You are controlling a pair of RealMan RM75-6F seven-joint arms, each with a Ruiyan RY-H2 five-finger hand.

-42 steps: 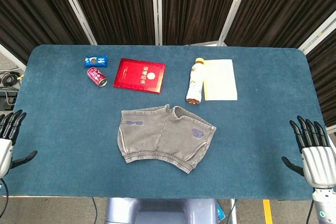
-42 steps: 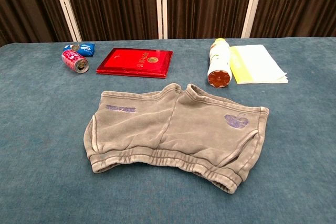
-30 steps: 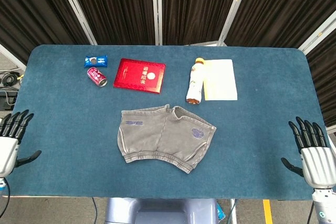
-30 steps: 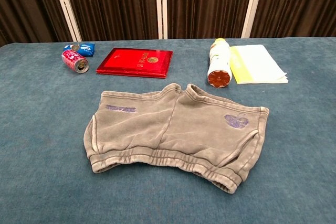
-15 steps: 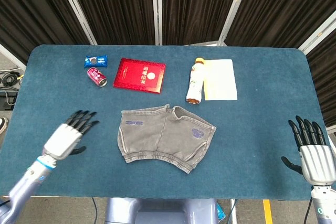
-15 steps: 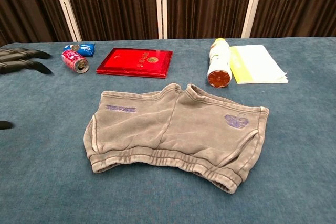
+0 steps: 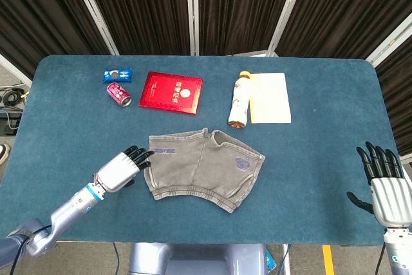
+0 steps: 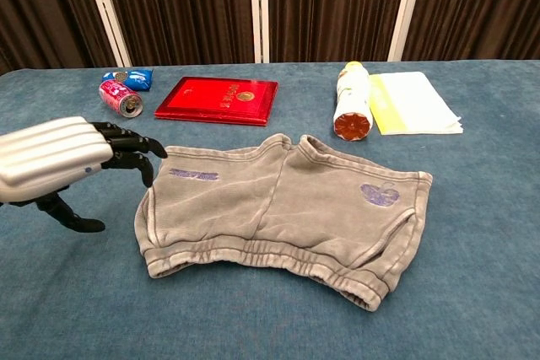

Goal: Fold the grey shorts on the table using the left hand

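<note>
The grey fleece shorts [image 7: 202, 169] lie flat and unfolded near the middle of the surface [image 7: 322, 159], waistband toward you and leg openings toward the far edge. A purple print marks each leg.

The surface is a dark blue-green carpeted tabletop with rounded corners. Behind it hang dark pleated curtains [image 7: 141, 4] divided by pale vertical frame strips.

Beyond the shorts, a flat red rectangular case with a gold emblem [image 7: 171, 92] lies to the far left of centre. Left of it, a small red drinks can [image 7: 118, 93] lies on its side, with a blue snack packet [image 7: 118, 75] just behind it. To the far right of centre, a white and yellow bottle [image 7: 239, 99] lies on its side, its orange end pointing toward the shorts. A pale yellow sheet of paper [image 7: 270, 97] lies just beside the bottle, on its right.

Your left hand [image 7: 120, 169] is over the surface at the left edge of the shorts, palm down, forearm reaching in from the near left corner. Its dark fingers [image 8: 126, 146] are close together and bent slightly downward, with the tips just at the left leg. It holds nothing. Contact with the cloth cannot be confirmed.

Your right hand [image 7: 383, 185] stands at the near right edge of the surface, well apart from the shorts, fingers extended level toward the far edge and apart, holding nothing.
</note>
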